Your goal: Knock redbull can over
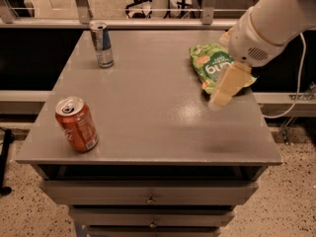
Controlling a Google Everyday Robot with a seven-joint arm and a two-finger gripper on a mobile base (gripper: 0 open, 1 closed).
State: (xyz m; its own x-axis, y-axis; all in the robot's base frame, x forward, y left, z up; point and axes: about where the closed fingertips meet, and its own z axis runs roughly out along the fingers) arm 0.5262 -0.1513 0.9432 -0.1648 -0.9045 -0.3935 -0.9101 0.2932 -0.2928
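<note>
Tool (217,100) hovers at the tabletop's (148,117) right, well apart from the upright redbull can (101,44) it must topple; its jaws are open.

Redbull can (102,44) stands far left on table (148,107); soda can (76,125) front left; snack bag (211,63) far right, w/ gripper (223,92) over its near edge.

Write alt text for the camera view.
The redbull can stands upright at the far left of the grey table; the gripper hangs over its right side, in front of a green snack bag. An orange soda can stands front left.
</note>
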